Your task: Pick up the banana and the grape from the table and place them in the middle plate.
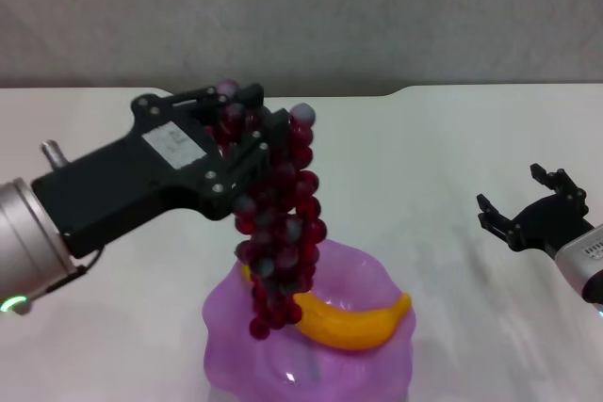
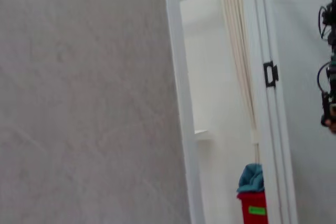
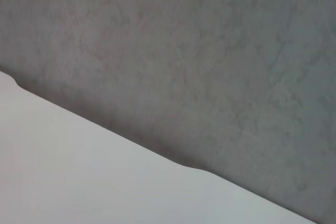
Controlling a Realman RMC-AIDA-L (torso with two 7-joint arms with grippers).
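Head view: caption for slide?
Left end effector dangles grape over middle plate holding banana; right end effector idle.

**Beyond the worktop**

A grey mottled wall (image 1: 301,16) stands behind the far edge. The left wrist view shows a white door frame (image 2: 181,108), a pale curtain (image 2: 239,51), and a red bin (image 2: 253,208) — something blue-green (image 2: 251,178) on top.

Soft, even, seemingly overhead light; faint shadows on the table (image 1: 424,185); mild blur throughout.
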